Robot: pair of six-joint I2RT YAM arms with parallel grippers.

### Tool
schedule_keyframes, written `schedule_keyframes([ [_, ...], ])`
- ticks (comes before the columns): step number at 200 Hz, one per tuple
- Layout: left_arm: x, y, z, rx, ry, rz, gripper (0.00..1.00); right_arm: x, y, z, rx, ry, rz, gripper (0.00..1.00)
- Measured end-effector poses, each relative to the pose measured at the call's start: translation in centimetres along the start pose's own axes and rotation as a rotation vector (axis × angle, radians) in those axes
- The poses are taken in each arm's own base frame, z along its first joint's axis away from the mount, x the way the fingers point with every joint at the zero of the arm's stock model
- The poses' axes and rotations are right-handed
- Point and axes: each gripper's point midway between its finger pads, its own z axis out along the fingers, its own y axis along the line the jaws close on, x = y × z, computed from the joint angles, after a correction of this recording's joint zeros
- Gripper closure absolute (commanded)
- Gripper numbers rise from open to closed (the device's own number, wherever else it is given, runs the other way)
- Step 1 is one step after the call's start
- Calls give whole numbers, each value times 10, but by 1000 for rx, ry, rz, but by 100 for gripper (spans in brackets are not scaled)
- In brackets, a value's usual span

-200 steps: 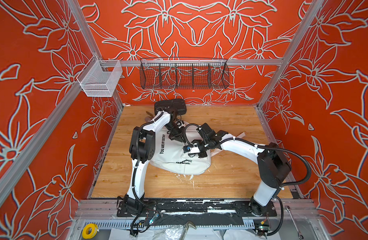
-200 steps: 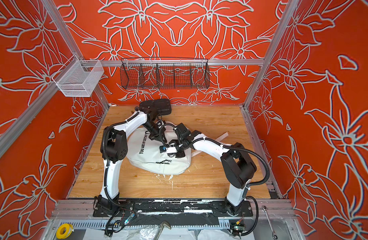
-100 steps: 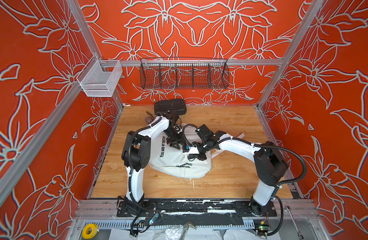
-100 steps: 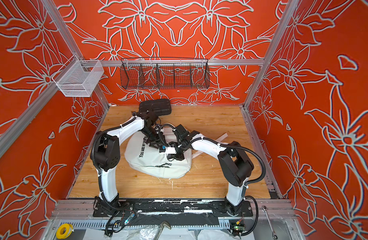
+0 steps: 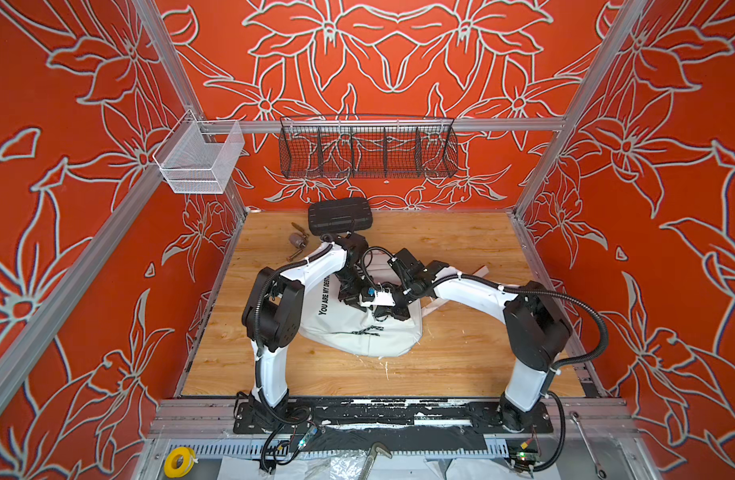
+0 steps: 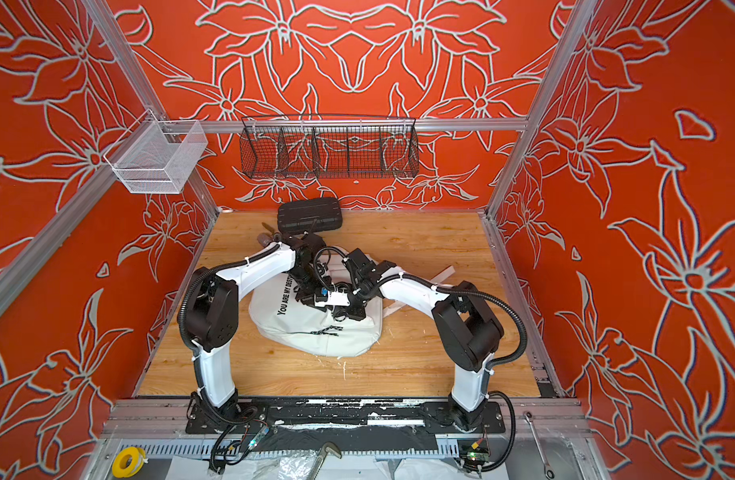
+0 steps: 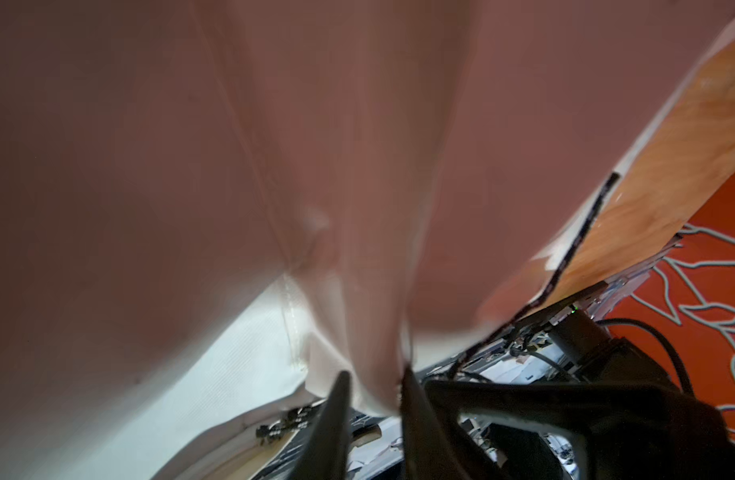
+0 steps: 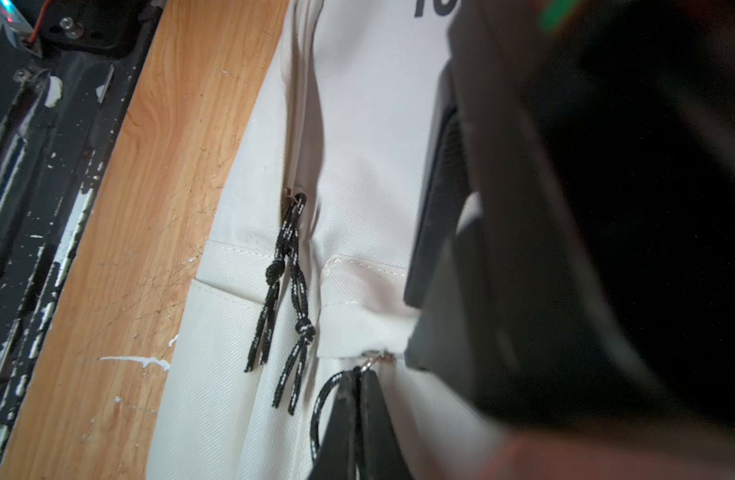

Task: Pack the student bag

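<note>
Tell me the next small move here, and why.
Probably draw the right gripper along the zip track. It is shut on a cord zip pull of the student bag, and the left gripper pinches a fold of the bag's fabric, which should brace it against the pull.

- A black ribbed hard case [image 5: 340, 216] with rounded corners lies at the back of the light wooden tabletop [image 5: 461, 249].
- Small rusty metal tool parts [image 5: 296, 240] lie just beside the case, on the left in both top views.
- A black wire basket [image 5: 367, 151] hangs on the back rail, and a white mesh basket [image 5: 199, 160] hangs at the left corner.
- A yellow tape roll [image 5: 177, 462], a hammer [image 5: 376, 453] and a steel wrench [image 5: 586, 440] lie on the front ledge.
- The orange walls [image 5: 669, 208] carry grey flower outlines.
</note>
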Motion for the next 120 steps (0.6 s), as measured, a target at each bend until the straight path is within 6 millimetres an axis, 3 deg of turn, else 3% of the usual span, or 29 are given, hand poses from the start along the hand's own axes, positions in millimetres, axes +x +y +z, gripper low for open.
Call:
schedule_keyframes([
  [20, -1, 1, 1, -1, -3, -19, 100, 1, -2, 1, 16, 14, 11, 100],
  [120, 0, 4, 0, 16, -35, -7, 100, 15, -5, 5, 61, 45, -11, 100],
])
